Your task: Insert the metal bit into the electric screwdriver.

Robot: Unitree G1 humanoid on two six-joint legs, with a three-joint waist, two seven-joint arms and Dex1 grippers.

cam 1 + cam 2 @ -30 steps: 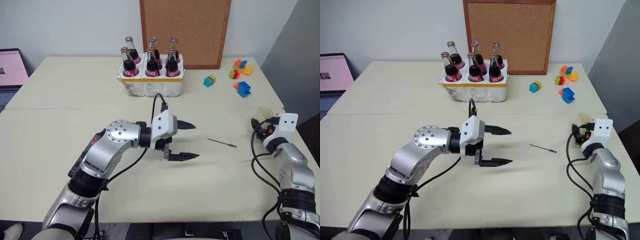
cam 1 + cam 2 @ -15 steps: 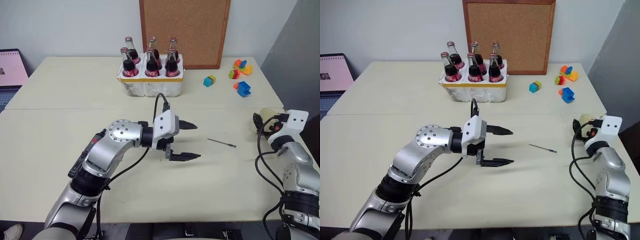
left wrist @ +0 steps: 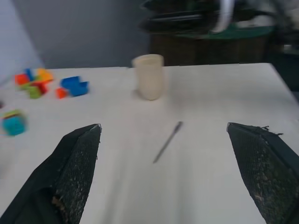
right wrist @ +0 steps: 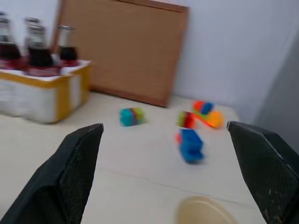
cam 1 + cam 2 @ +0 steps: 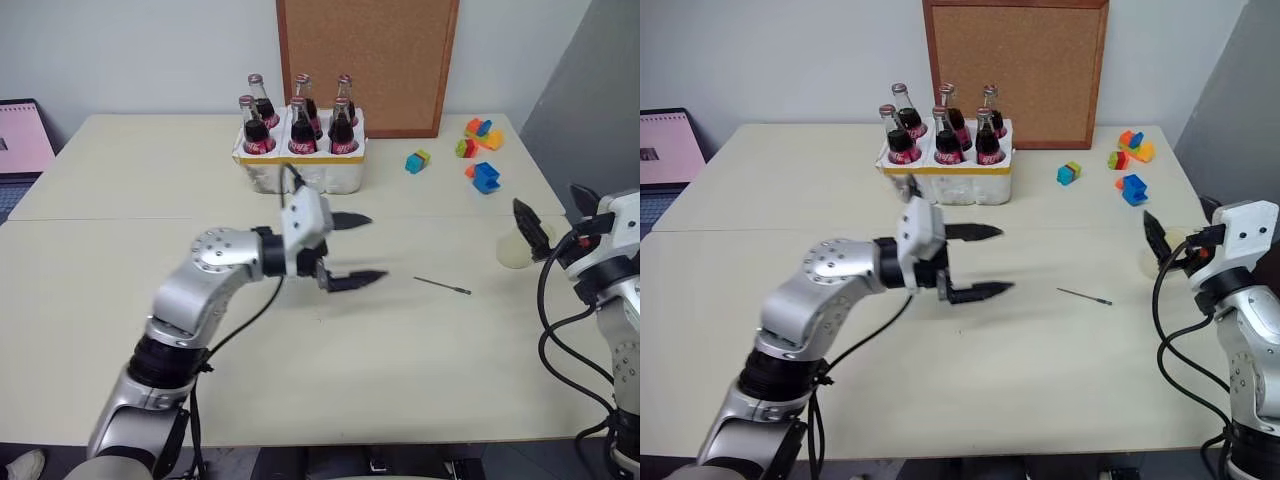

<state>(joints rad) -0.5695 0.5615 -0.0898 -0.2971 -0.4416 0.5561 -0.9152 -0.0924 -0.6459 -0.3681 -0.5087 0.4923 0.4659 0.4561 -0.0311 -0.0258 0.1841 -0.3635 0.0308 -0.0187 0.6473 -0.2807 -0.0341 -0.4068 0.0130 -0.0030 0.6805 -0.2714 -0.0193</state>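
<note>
Tabletop (image 5: 330, 360): metal bit (image 5: 443, 286) beyond wide-open left pincer (image 5: 360, 248).

The metal bit (image 5: 443, 286) lies on the surface (image 5: 400, 350) just beyond the left jaws, a cup (image 3: 148, 77) farther past it.

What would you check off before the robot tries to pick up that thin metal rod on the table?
1. Metal bit lies flat on the table with nothing touching it: ok.
2. Left end effector is open, empty, pointing toward the bit from the side: ok.
3. Right end effector is open and empty, raised by the table's right edge: ok.
4. Cream cup stands beyond the bit, apart from it: ok.
5. Bottle crate and coloured blocks sit at the far side, away from the bit: ok.
6. Electric screwdriver located and ready to receive the bit: cannot tell.
</note>
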